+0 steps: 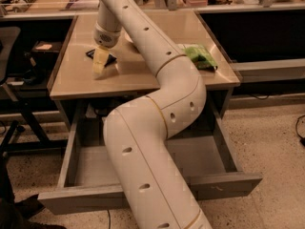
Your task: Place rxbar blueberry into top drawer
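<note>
The gripper (98, 73) is over the left part of the table (129, 73), pointing down, with its pale tip at or very near the tabletop. It cannot be told if it is clenched, released or has something in its hold, bc from this angle it reads as one pale block. The rxbar blueberry (90, 54) lies flat on the table directly behind the gripper. Only its dark edges show, one to the left and one to the right of the gripper, and the middle is hidden. If the gripper touches the bar or only stands just in front of it, I cannot tell. The top drawer (228, 187) is pulled out wide under the table, towards the camera, with its grey floor visible on both sides. The middle of the floor is covered by the robot arm (176, 80). This arm goes up from the bottom of the view, across the drawer, bends over the table front edge and then reaches back and left to the gripper. A green bag (200, 57) lies near the right edge of the table, well apart from the bar and the gripper.
</note>
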Available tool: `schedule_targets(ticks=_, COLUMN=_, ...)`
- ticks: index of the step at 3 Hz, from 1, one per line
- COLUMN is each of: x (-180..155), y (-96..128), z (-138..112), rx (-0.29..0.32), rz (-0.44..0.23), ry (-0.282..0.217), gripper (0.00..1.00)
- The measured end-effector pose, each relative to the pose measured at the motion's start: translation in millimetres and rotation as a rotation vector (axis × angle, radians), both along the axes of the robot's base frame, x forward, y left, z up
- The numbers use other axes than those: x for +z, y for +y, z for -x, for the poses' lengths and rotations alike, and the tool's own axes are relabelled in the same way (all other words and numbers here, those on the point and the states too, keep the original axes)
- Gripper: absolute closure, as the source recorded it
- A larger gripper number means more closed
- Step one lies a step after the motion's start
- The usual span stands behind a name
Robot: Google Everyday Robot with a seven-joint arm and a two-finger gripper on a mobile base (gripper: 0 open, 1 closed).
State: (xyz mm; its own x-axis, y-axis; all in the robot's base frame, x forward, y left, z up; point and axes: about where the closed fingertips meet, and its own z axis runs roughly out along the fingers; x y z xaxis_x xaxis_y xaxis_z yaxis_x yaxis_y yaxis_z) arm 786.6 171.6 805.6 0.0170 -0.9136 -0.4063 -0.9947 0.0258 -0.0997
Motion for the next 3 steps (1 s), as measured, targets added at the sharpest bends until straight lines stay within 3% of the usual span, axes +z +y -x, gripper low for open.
schedule_targets(ticks=3, x=0.0, y=0.0, z=0.0, rx=0.000, rz=0.000, ry=0.000, gripper=0.66)
